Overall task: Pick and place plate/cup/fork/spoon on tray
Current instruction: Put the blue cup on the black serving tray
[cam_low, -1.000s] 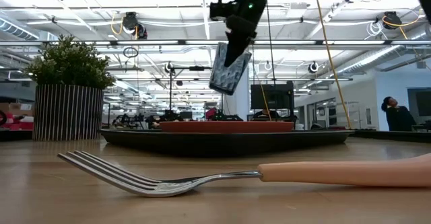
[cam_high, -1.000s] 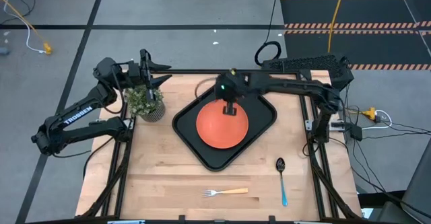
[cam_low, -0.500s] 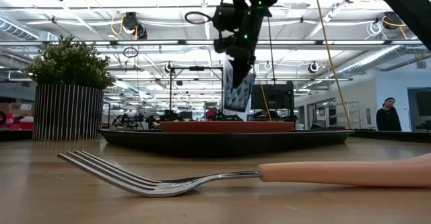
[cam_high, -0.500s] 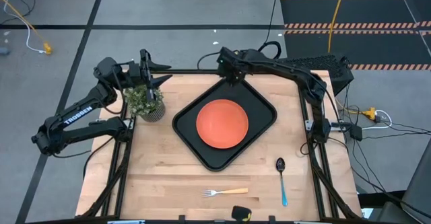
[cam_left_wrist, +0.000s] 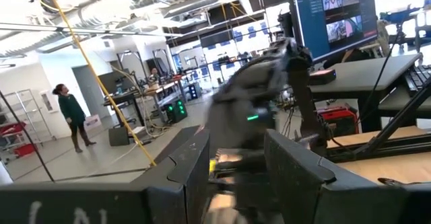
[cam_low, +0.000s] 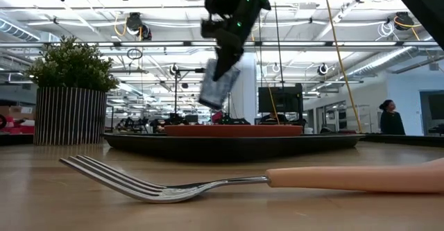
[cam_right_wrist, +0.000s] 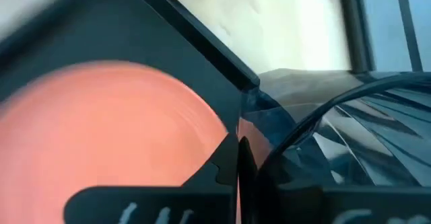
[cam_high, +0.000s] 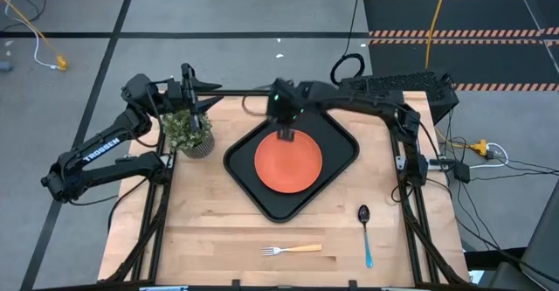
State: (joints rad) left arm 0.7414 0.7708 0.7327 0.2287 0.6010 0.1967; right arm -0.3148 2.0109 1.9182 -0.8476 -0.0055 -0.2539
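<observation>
right gripper (cam_high: 286, 135) fingers together, clamped on cup (cam_low: 218, 84), above plate's 12 o'clock edge | plate (cam_high: 288, 162) centred in tray (cam_high: 342, 127) | fork (cam_high: 292, 250), spoon (cam_high: 365, 232) on table at tray's 6 and 5 o'clock | left gripper (cam_high: 194, 94) apart, over plant pot (cam_high: 189, 134) at 9

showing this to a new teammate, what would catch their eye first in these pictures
Probably the orange plate lying in the black tray at the table's middle, with the right pincer hanging shut above the plate's far edge, holding the clear cup in the air. Next, the fork and the blue-handled spoon lying on the bare wood near the front, outside the tray. The left pincer waits open over the potted plant.
</observation>
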